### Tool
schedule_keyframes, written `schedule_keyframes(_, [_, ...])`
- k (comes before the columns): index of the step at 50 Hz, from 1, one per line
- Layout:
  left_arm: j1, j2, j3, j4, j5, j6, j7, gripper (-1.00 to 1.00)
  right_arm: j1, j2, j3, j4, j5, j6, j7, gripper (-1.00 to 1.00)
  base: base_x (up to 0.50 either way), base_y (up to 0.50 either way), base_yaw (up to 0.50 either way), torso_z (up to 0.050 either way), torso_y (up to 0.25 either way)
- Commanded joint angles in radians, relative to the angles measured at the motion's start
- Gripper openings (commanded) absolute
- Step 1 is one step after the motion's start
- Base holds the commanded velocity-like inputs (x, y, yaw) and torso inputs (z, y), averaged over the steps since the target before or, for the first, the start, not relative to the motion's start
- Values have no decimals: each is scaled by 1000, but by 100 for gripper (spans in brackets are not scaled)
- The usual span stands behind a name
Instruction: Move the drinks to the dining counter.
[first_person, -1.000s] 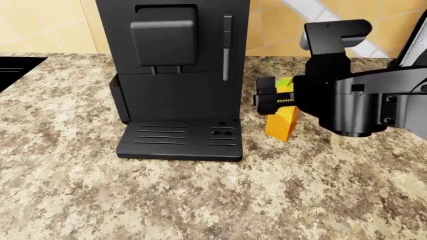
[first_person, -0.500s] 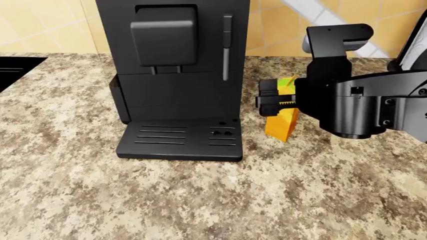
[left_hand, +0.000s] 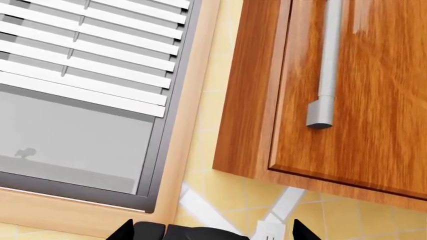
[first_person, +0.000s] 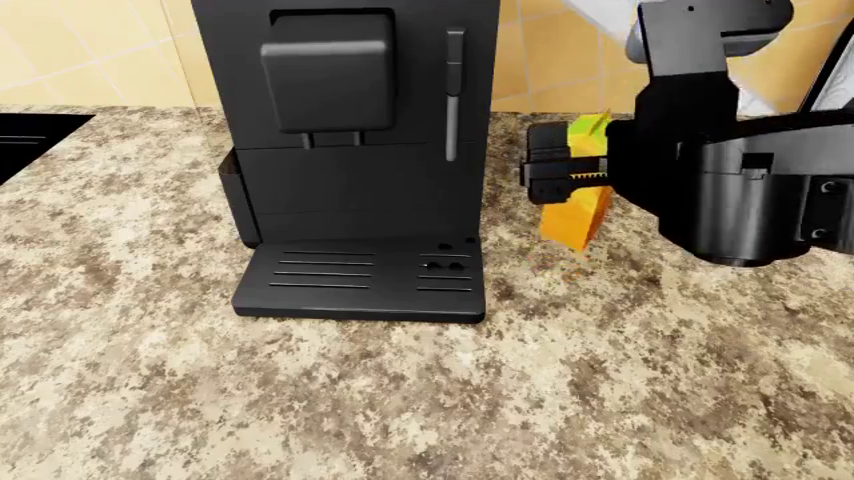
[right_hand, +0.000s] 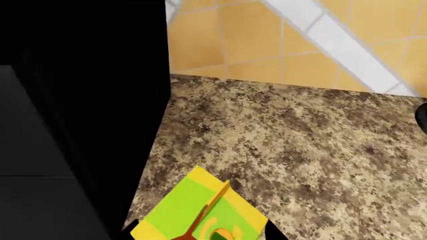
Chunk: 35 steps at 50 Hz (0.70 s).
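Observation:
The yellow-orange juice carton hangs tilted just above the granite counter, to the right of the coffee machine. My right gripper is shut on its upper part. The right wrist view looks down on the carton's green and yellow gable top, held in the right gripper. My left gripper is open and empty, raised and facing a wall cabinet. The dining counter is out of view.
A tall black coffee machine stands close to the left of the carton. The speckled granite counter spreads in front, with a black sink at the far left. A yellow tiled wall stands behind. A wood cabinet and window blinds face the left wrist.
My right gripper has risen with the juice carton, whose bottom now sits higher above the counter and leans more. The coffee machine has not moved.

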Motion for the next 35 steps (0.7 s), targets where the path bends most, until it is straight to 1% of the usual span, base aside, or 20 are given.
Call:
schedule_keyframes(1, [1, -1, -3, 3, 0, -1, -2, 100, 189, 20, 53, -72, -13, 69, 79, -100, 0, 0, 0, 0, 0])
schedule_keyframes(7, [-2, 0, -4, 2, -2, -3, -4, 100, 278, 25, 52, -85, 27, 123, 126, -100, 0, 0, 0, 0, 2])
schedule_keyframes(12, [-2, 2, -4, 1, -1, -3, -3, 100, 321, 26, 55, -85, 61, 140, 153, -100, 0, 0, 0, 0, 2])
schedule_keyframes(21, [-2, 3, -5, 1, 1, -4, -4, 100, 412, 23, 48, -91, 92, 183, 206, -100, -500, -18, 0, 0, 1])
schedule_keyframes(35, [3, 7, -4, -2, 6, -5, 0, 100, 438, 22, 41, -90, 98, 194, 212, -100, -500, -18, 0, 1, 0])
